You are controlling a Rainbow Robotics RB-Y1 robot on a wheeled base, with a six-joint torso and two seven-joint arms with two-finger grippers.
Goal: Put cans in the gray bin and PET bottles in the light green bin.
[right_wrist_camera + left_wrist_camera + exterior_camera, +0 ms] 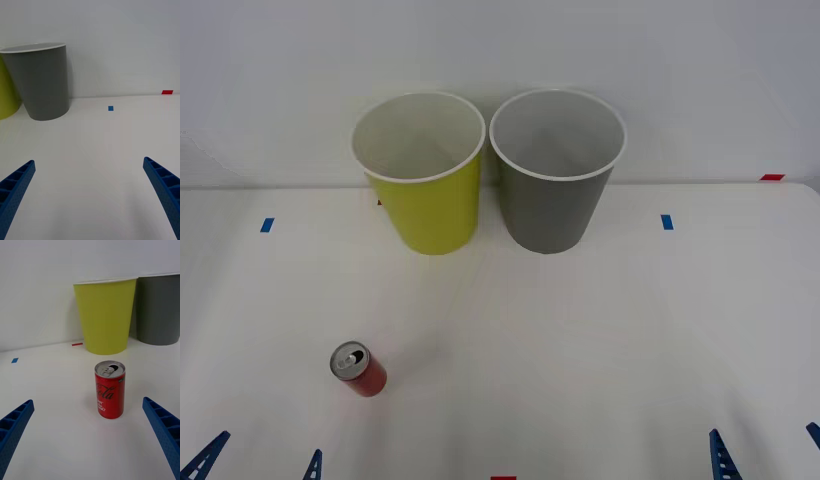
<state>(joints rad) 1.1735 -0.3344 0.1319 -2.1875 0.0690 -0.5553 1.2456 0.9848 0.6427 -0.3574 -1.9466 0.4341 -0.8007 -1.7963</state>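
A small red can (359, 369) with an opened silver top stands upright on the white table at the front left; the left wrist view shows the can (109, 389) straight ahead between the spread blue fingers. My left gripper (260, 460) is open at the front edge, just short of the can. The light green bin (423, 175) and the gray bin (556, 172) stand side by side at the back, both looking empty. My right gripper (765, 455) is open at the front right, facing the gray bin (41, 80) from a distance. No PET bottles are in view.
Small blue tape marks (267, 224) (667, 221) lie on the table left and right of the bins. A red mark (771, 177) sits at the far right edge, another red mark (502, 478) at the front edge. A white wall stands behind the bins.
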